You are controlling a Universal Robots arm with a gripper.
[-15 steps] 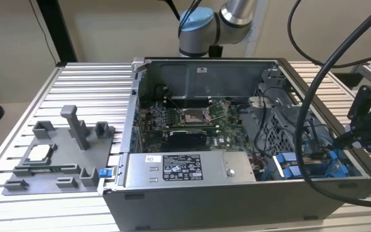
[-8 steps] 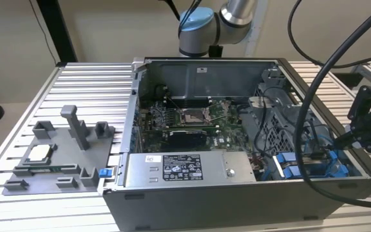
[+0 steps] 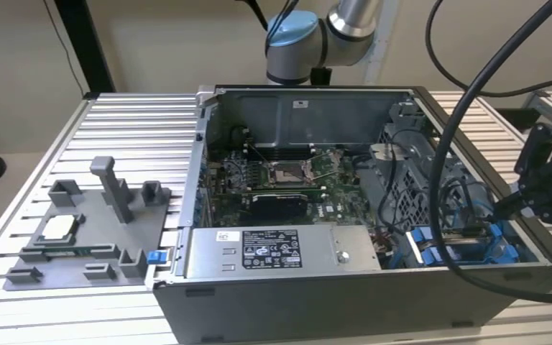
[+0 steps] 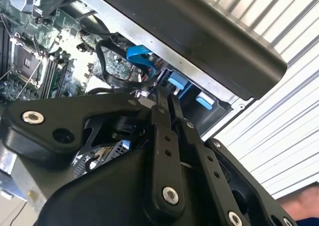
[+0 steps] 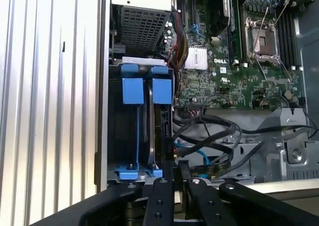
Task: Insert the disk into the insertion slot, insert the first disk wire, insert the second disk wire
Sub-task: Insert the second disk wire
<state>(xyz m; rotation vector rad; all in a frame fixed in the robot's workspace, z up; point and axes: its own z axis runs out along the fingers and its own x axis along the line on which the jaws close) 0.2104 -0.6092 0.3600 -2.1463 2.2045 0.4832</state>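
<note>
Disk (image 5: 162,131), one only, standing on edge inside the insertion slot (image 5: 119,136) and apparently seated. Long axis running from the two blue tabs (image 5: 132,90) straight toward the gripper (image 5: 179,167). Just beside the disk, on the motherboard (image 5: 239,76) side, one light blue wire (image 5: 199,156) among several black wires (image 5: 214,129), none clearly plugged into the disk. Single gripper hovering just off the disk's near end, close to the wires, fingers pressed together in both wrist views. Impossible to tell whether anything thin is pinched between them. By judgement, disk step done, wire steps not yet.
</note>
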